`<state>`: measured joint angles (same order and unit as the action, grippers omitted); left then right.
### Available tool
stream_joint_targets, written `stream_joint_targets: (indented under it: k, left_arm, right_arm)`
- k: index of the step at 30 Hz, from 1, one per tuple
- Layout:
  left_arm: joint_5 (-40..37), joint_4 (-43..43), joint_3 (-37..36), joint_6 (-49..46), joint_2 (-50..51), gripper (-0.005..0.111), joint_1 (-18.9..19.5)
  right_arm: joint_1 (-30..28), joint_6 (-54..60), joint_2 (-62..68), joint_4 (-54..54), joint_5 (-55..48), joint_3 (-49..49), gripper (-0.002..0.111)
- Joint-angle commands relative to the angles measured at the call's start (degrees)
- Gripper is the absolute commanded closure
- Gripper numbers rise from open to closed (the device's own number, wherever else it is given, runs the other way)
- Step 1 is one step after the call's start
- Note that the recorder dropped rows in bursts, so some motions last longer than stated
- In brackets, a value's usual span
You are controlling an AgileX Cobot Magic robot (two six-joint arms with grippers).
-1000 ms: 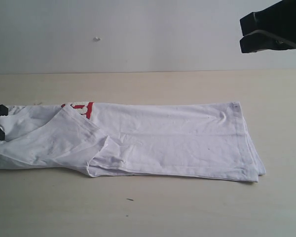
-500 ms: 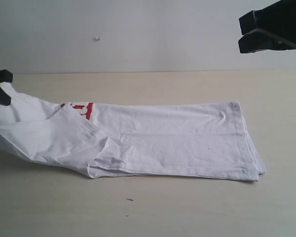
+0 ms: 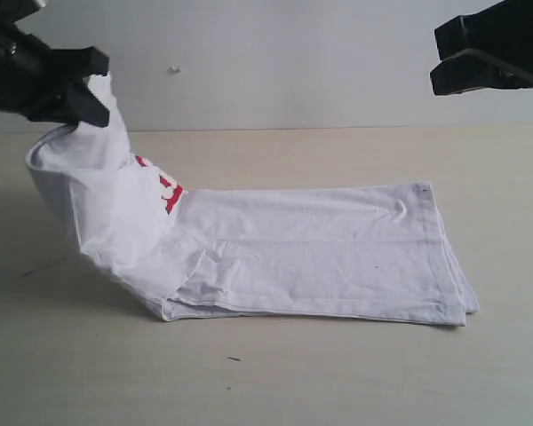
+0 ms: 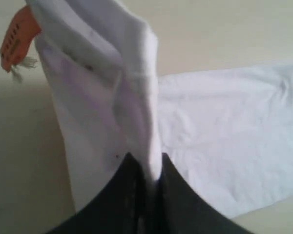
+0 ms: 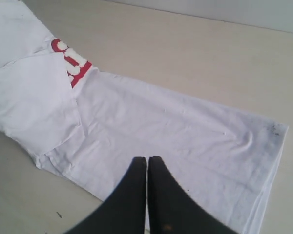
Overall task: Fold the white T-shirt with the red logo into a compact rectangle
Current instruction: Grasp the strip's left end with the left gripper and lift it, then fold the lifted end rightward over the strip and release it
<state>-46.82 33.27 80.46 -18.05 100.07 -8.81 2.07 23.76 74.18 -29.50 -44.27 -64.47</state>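
Observation:
The white T-shirt lies as a long folded strip across the table, its left end raised. My left gripper is shut on that raised collar end, holding it well above the table. In the left wrist view cloth is pinched between the fingers, and the orange neck tag dangles beside it. A bit of the red logo peeks out under the lifted fold; the right wrist view shows the logo too. My right gripper hangs high at the right, shut and empty, above the shirt.
The pale wooden table runs to a white wall at the back. Small dark specks lie on the table in front of the shirt.
My left gripper has risen and moved right, carrying the shirt's collar end up off the table. The lifted cloth now stands in a tall fold. The right gripper has stayed in place.

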Motion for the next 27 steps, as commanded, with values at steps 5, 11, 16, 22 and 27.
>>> stream_joint_targets:
  k: [5, 11, 16, 22, 27]
  left_arm:
    - [2.6, 1.7, 8.5, 5.2, 3.7, 0.107, -12.1]
    - [4.9, 6.3, 15.4, 5.2, 10.5, 0.107, -19.0]
    - [5.6, 7.1, 23.1, 5.3, 16.1, 0.107, -23.8]
    - [5.9, 7.9, 30.0, 5.3, 21.9, 0.107, -27.8]
    - [4.9, 7.7, 31.6, 5.0, 24.0, 0.097, -29.4]
  right_arm:
    - [-0.1, 0.1, -5.1, -0.5, -0.1, 0.1, 0.106]
    - [-0.1, 0.0, -5.6, -0.5, -0.1, 0.1, 0.106]
    - [-0.1, 0.0, -5.6, -1.2, -0.1, 0.1, 0.106]
    - [-0.1, 0.2, -5.7, -2.1, -0.3, 0.1, 0.106]
    - [-0.1, 0.2, -5.7, -2.1, -0.2, 0.1, 0.106]
